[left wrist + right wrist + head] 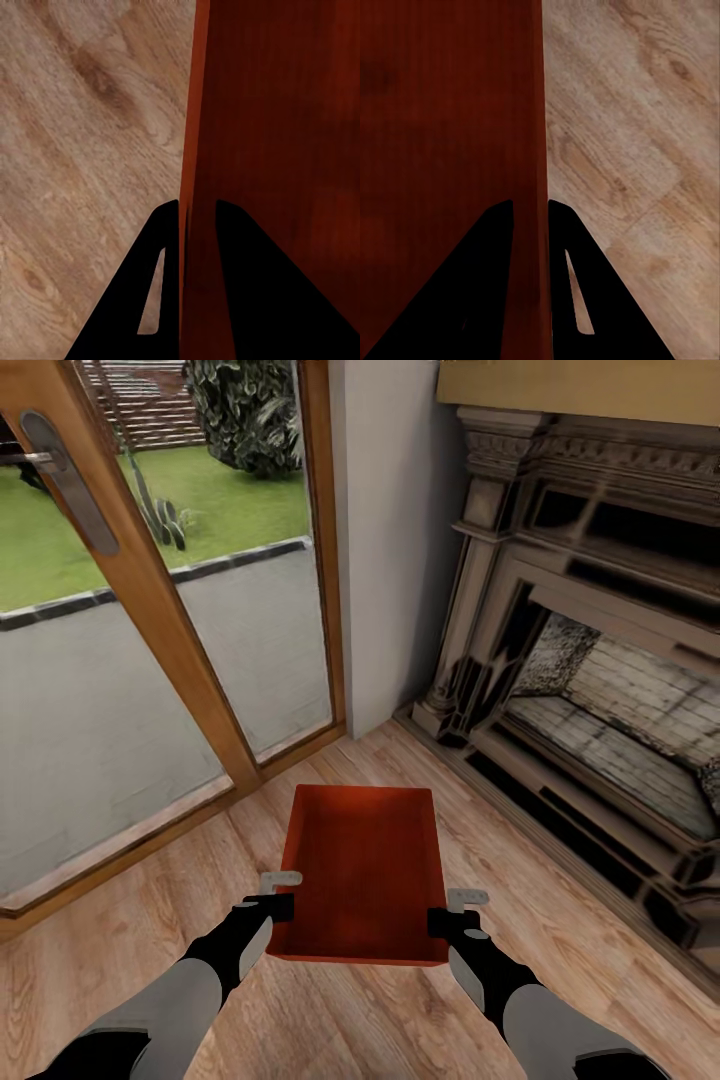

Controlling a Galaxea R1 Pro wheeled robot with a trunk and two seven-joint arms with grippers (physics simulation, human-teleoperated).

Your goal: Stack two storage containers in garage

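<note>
One red-orange open-top storage container [362,870] is held level above the light wood plank floor of the living room, between my two arms. My left gripper [284,905] is shut on its left wall, and my right gripper [440,920] is shut on its right wall. In the left wrist view, the black fingers [150,300] pinch the thin red container wall [196,150] from both sides. In the right wrist view, the fingers [574,300] clamp the container wall [536,150] the same way. The container is empty inside.
A wood-framed glass door [150,610] with a metal handle [65,475] stands ahead on the left, showing a lawn outside. A white wall corner [390,540] is straight ahead. A dark ornate fireplace [600,690] with a brick interior takes the right side. Plank floor [350,1020] lies below.
</note>
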